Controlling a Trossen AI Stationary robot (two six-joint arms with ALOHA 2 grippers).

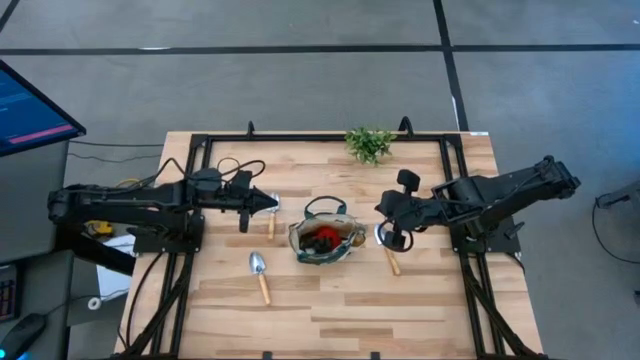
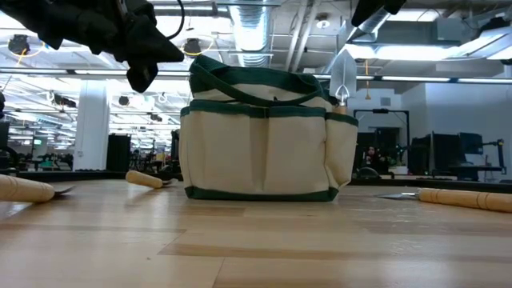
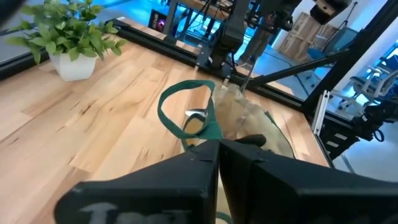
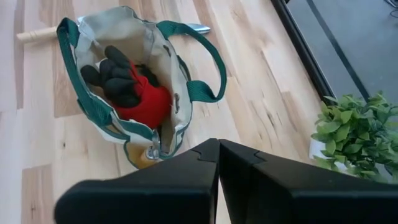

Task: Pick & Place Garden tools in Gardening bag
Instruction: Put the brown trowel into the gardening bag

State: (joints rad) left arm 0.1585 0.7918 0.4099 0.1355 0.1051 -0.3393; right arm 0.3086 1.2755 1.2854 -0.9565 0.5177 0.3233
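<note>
Khaki bag (image 1: 325,240) part-filled; both grippers (image 1: 270,203) (image 1: 384,207) closed, empty. Next: reaching for trowel (image 1: 260,274), opening jaws.

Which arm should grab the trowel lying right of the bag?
Right, probably. The right gripper hovers beside that trowel; the left gripper sits left of the bag.

Lighting's pretty even from overhead, so the table (image 1: 330,290) only shows soft shadows under the arms. The low view has bright ceiling strips glaring behind the bag (image 2: 264,144). The left wrist view looks smeary, with a blue glow in the background.
</note>
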